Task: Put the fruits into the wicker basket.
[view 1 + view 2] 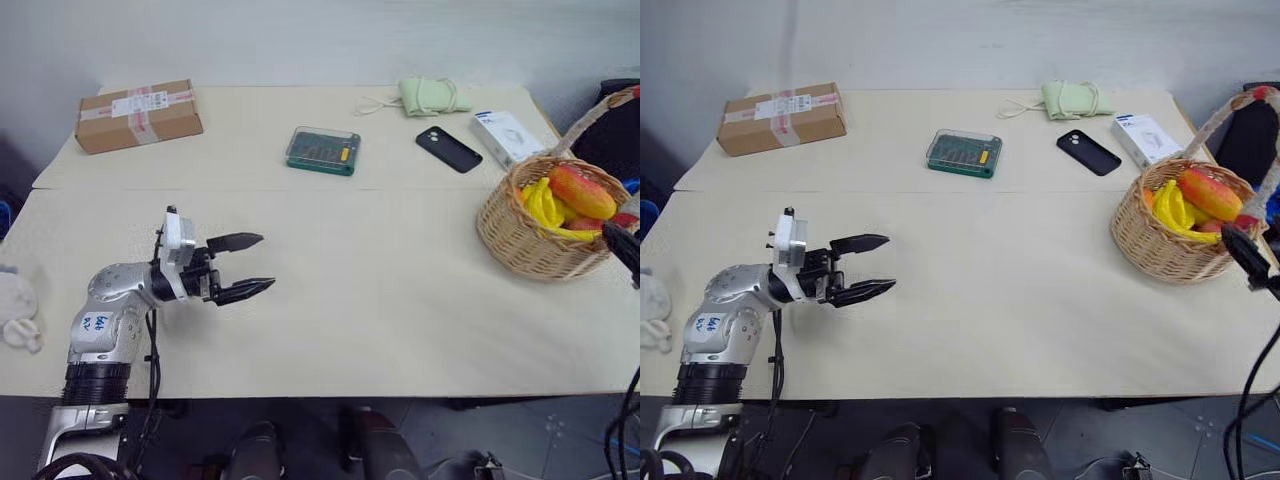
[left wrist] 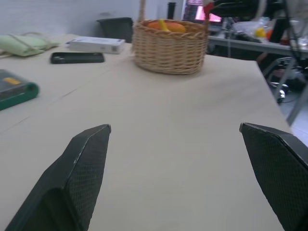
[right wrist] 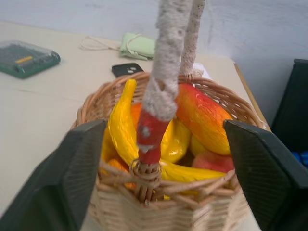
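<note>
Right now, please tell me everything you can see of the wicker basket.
The wicker basket is round, woven of light-tan cane, standing upright near the table's right edge. Its tall arched handle is wrapped in pale cloth with a red end at the rim. Inside lie a yellow banana, a red-to-yellow mango and more yellow and orange pieces. The open right tool is close to the basket, its fingers either side of the handle's base, not gripping it.

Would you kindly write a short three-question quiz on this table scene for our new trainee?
1. True or false: the mango lies inside the wicker basket.
2. What lies nearest the basket on the table: A) cardboard box, B) white box, C) green case?
3. Fill in: the left gripper hovers over bare table with its fingers ____.

Key: 1 true; 2 B; 3 open.
</note>
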`<state>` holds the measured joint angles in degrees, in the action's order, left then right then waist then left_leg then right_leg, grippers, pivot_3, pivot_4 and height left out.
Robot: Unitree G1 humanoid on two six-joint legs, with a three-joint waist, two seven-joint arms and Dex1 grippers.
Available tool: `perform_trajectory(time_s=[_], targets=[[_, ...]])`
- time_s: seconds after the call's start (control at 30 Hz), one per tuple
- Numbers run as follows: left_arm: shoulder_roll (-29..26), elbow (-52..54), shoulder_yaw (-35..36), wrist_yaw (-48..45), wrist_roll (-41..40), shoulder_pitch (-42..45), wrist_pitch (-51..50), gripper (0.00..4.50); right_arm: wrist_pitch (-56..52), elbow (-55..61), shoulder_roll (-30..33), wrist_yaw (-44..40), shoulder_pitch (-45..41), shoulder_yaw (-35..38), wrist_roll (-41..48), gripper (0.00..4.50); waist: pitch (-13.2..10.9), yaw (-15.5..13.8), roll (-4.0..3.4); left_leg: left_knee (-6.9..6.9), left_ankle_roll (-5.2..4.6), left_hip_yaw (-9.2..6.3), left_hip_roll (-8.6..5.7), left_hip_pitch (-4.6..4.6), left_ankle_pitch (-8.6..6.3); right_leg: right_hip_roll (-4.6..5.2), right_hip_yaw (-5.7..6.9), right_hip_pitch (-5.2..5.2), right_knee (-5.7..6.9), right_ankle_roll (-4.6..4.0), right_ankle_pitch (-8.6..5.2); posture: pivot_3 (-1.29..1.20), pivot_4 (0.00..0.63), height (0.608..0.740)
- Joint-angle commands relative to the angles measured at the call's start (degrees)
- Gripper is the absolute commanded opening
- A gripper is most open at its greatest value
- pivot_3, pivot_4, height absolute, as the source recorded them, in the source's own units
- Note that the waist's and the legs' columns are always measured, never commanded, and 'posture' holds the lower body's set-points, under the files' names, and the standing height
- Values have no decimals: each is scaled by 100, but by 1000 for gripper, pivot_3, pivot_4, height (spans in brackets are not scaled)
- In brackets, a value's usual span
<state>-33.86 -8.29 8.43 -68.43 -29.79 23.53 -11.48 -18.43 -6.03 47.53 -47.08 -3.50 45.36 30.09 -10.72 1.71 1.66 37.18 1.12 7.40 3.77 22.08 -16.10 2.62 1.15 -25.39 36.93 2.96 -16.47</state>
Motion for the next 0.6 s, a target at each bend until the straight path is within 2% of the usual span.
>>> perform_trajectory(time_s=[0.03, 0.1, 0.2, 0.33, 0.4, 0.47, 0.5, 0.6], targets=[[-240, -64, 179, -10, 72, 239, 196, 4500, 399, 226, 454, -165, 263, 510, -138, 4446, 0, -10, 0, 1, -4, 0, -2, 0, -2, 1, 0, 1, -3, 3, 2, 0, 150, 740], [-512, 56, 329, -44, -5, 55, 8, 4500, 619, 359, 451, -429, 738, 702, -201, 4446, 0, -11, 0, 1, -10, 5, -3, 1, -6, 2, -5, 1, -8, 7, 5, 0, 150, 740], [-946, 95, 582, -232, 104, -542, 221, 4500, 1139, 1080, 86, -1378, 1940, 897, -113, 4446, 5, -3, -1, -12, -3, 3, 7, -1, -12, -7, -5, 1, -18, 5, 3, 0, 150, 740], [-880, -159, 1033, 475, 323, -950, 685, 4500, 1526, 1929, -276, -1829, 2889, 476, -157, 4446, 6, 13, -3, -9, 21, 7, 49, -6, -30, -14, 2, 11, -41, -3, -4, 0, 150, 740], [-854, -6, 1048, 540, 444, -1265, 893, 4500, 1531, 2327, -403, -1913, 2963, -70, -97, 4446, 3, 33, 2, -4, 11, 22, 48, -16, -40, -10, -5, 15, -41, -4, 0, 0, 150, 740], [-850, 305, 1018, 618, 595, -1689, 1075, 4500, 1701, 2697, -582, -2060, 2818, -996, -124, 4446, 3, 87, 19, -14, 3, 46, 51, -76, -39, -5, -7, 69, -60, -2, 1, 0, 150, 740], [-828, 495, 1011, 678, 661, -1925, 1156, 4500, 1860, 2741, -706, -2049, 2556, -1544, -279, 4446, 6, 99, 25, -21, 35, 44, 86, -108, -61, -6, -10, 111, -95, -16, 7, 0, 150, 740], [-752, 845, 942, 755, 726, -2342, 1298, 4500, 1962, 2465, -951, -1849, 1707, -2553, -590, 4446, 3, 151, 30, -19, 40, 42, 104, -104, -64, -10, -3, 114, -109, -35, 19, 0, 150, 740]])
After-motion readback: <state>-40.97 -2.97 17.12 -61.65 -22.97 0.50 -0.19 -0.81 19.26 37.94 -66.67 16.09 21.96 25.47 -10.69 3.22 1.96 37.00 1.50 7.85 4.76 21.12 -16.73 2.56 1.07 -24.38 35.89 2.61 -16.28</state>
